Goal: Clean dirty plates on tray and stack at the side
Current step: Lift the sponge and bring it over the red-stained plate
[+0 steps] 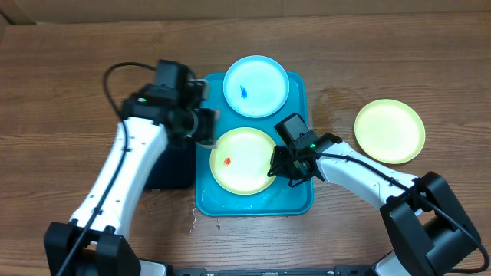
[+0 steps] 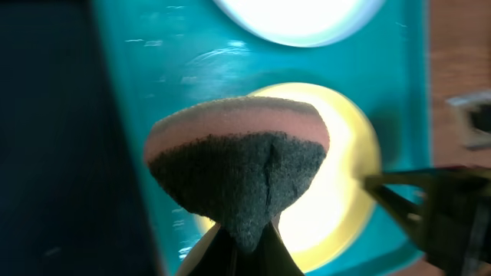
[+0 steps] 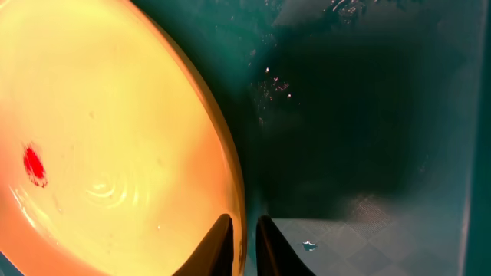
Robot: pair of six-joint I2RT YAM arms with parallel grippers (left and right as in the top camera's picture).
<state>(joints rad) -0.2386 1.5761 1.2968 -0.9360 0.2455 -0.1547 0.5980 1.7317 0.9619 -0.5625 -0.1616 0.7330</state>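
Note:
The turquoise tray point(image 1: 301, 195) holds a light-blue plate point(image 1: 261, 88) with a blue smear at the back and a lime-green plate point(image 1: 245, 157) with an orange-red smear in front. A second lime-green plate point(image 1: 390, 130) lies on the table to the right. My left gripper point(image 1: 205, 125) is shut on a pink and dark grey sponge point(image 2: 238, 165), held above the green plate's left edge point(image 2: 349, 130). My right gripper point(image 1: 275, 170) is slightly open at the right rim of the smeared green plate point(image 3: 115, 153), one finger on each side of the rim point(image 3: 244, 238).
A black tray point(image 1: 173, 165) sits left of the turquoise tray, under my left arm. The tray floor point(image 3: 368, 115) looks wet with droplets. Small water spots lie on the wooden table point(image 1: 69, 92) near the tray's front left corner.

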